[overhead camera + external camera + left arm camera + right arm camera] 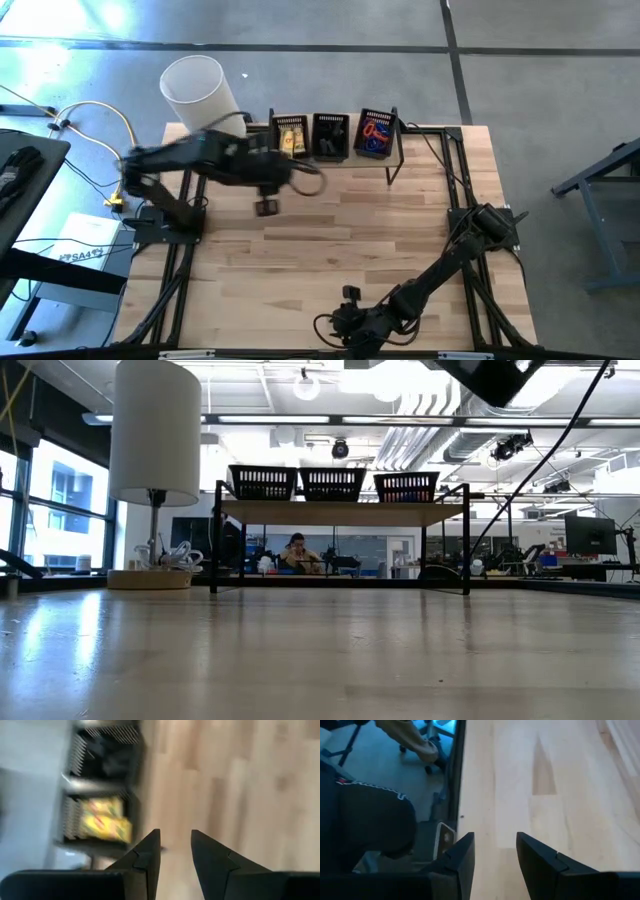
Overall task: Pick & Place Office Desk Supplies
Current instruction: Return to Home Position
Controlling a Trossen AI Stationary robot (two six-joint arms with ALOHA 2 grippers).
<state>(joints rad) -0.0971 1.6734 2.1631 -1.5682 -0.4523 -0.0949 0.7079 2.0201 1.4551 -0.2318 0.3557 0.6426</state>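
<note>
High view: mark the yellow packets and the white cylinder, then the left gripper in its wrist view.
yellow packets [291, 138], high view, middle of the pile.
white cylinder [205, 100], high view, side wall.
left gripper [175, 834], left wrist view, midway between its fingertips.

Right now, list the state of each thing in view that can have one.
Left gripper: open, empty, above the table.
Right gripper: open, empty, by the table's edge.
Yellow packet bin: upright on the shelf.
Middle bin: upright on the shelf.
Red-and-blue band bin: upright on the shelf.
White lamp: upright.
</note>
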